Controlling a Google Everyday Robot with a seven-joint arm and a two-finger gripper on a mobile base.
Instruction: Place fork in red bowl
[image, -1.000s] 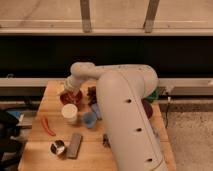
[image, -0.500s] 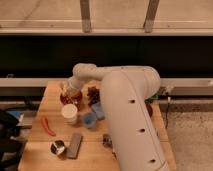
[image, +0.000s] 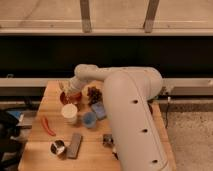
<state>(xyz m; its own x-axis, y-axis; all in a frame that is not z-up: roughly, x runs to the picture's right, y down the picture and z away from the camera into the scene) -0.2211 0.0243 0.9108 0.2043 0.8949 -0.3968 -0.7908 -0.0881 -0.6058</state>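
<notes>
Gripper (image: 66, 91) hangs over the red bowl (image: 72, 99), which lies just beneath it. Whether it grips the fork, I cannot tell.

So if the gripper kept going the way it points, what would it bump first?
Probably the red bowl: the gripper hangs just above it, pointing down, near the table's far edge. Depth is hard to judge here.
</notes>
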